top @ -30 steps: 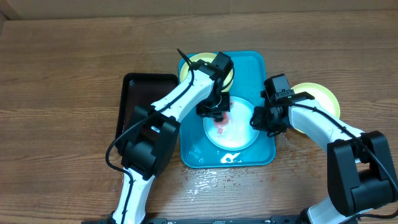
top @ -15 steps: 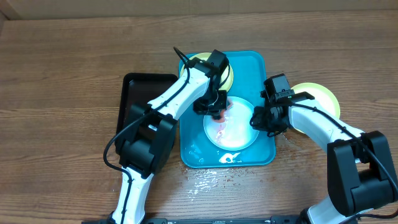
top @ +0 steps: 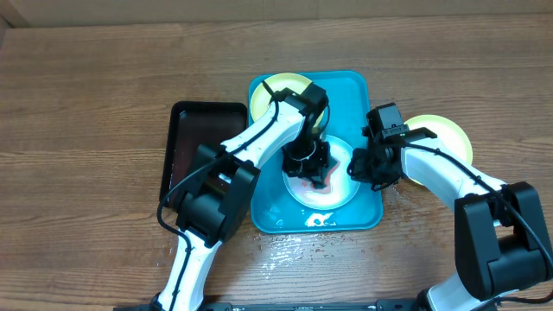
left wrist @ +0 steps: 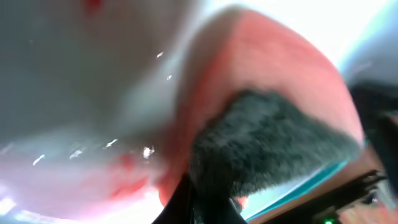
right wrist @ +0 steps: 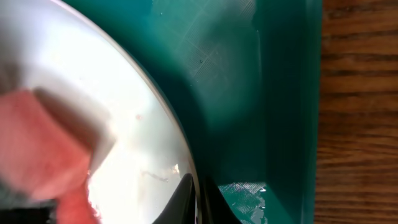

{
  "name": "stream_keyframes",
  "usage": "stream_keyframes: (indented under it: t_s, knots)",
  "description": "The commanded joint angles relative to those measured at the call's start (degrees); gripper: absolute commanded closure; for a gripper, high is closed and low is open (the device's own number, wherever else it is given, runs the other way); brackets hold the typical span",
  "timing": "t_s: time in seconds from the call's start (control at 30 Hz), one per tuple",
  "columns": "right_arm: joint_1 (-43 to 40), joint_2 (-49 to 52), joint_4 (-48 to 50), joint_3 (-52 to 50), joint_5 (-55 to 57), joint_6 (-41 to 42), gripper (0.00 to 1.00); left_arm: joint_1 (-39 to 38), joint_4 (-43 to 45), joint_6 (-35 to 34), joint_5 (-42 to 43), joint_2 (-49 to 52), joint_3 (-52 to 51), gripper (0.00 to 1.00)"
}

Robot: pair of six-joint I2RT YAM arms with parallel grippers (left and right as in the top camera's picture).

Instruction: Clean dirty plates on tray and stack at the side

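Observation:
A light blue plate (top: 335, 192) with a whitish centre lies in the turquoise tray (top: 350, 91). My left gripper (top: 313, 167) is shut on a pink sponge (left wrist: 273, 81) with a dark scrub side, pressed onto the plate's middle, where red smears (left wrist: 127, 171) show. On the plate's right rim (right wrist: 180, 146) my right gripper (top: 357, 166) is shut, one finger on each side of the edge. A yellow-green plate (top: 278, 90) sits at the tray's far left corner. Another yellow-green plate (top: 442, 136) rests on the table to the right of the tray.
A black tray (top: 194, 142) lies on the table just left of the turquoise one. Water and bits are spilled on the wood (top: 289, 246) in front of the tray. The tray's raised wall (right wrist: 283, 112) stands close beside my right fingers.
My left gripper has slid the sponge from the plate's far-left edge toward its middle, nearer and to the right. The right gripper and the plate have stayed put.

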Motion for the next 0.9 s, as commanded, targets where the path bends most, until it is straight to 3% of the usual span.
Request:
stream_keyframes:
  t_s: [0.0, 0.2, 0.4, 0.63, 0.87]
  knots:
    - [0.26, 0.92, -0.35, -0.72, 1.44, 0.22, 0.96, 0.63, -4.02, 1.29, -9.22, 1.07, 0.15, 0.96]
    - [0.26, 0.92, -0.28, -0.72, 1.44, 0.20, 0.96, 1.20, -8.72, 0.42, -26.75, 1.01, 0.17, 0.96]
    - [0.26, 0.92, -0.20, -0.72, 1.44, 0.20, 0.96, 2.75, -7.61, 0.50, -38.16, 0.15, 2.49, 0.96]
    - [0.26, 0.92, -0.26, -0.72, 1.44, 0.20, 0.96, 3.17, -2.32, 5.62, -36.68, 0.17, 4.07, 0.96]
    - [0.26, 0.92, -0.42, -0.72, 1.44, 0.20, 0.96, 3.15, 4.39, 9.27, -22.45, 0.20, 4.07, 0.96]
